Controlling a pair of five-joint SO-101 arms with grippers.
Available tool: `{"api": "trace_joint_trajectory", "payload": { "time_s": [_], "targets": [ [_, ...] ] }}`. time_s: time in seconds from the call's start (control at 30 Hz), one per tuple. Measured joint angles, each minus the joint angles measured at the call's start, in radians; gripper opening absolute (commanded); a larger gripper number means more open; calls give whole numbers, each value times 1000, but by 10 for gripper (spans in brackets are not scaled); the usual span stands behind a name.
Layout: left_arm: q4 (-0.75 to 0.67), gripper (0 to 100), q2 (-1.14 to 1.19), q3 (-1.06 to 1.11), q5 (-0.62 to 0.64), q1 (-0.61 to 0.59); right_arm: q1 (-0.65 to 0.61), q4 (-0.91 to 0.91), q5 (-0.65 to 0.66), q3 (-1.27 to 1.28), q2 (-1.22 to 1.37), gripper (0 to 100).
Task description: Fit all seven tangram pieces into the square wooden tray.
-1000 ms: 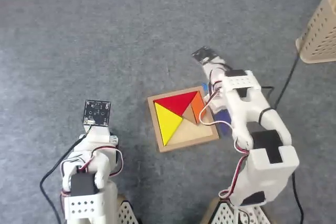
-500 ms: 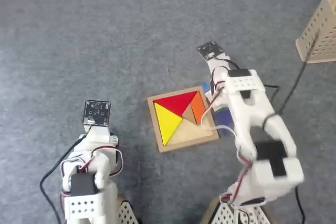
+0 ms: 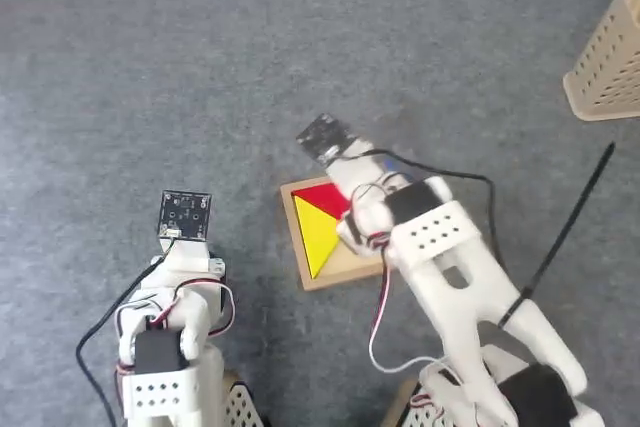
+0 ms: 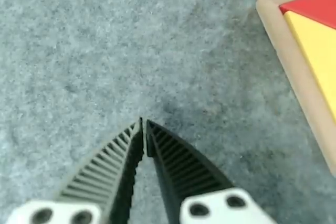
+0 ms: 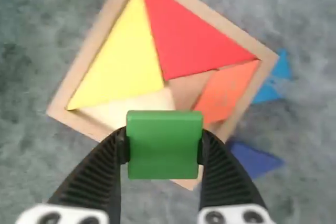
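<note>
Two ribbed fingers [image 5: 97,177] of the right gripper [image 5: 164,145] are clamping a green piece [image 5: 164,129] between them, hovering over the near edge of the wooden tray [image 5: 90,51], with the yellow piece [image 5: 123,61], red piece [image 5: 189,38] and orange piece [image 5: 228,93] lying inside it just beyond.

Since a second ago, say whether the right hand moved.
Yes: the right hand, holding a green piece, swung left from the tray's right edge to above the tray.

Seen from high, the right arm [image 3: 440,237] covers the right part of the wooden tray [image 3: 293,237]. Past its rim, a light blue piece [image 5: 266,94], possibly two, lies half hidden.
</note>
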Motion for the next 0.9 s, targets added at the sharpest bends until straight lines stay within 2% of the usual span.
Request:
{"api": "trace_joint_trajectory", "payload": {
  "time_s": [0.17, 0.63, 0.8, 0.9],
  "targets": [
    [0, 12, 0, 0, 0, 0, -41, 0, -17, 0, 63, 7],
    [0, 12, 0, 0, 0, 0, -48, -87, -77, 0, 172, 7],
    [0, 12, 0, 0, 0, 0, -49, -87, 0, 0, 172, 20],
    [0, 12, 0, 0, 0, 0, -69, -87, 23, 0, 172, 91]
  ]
}}
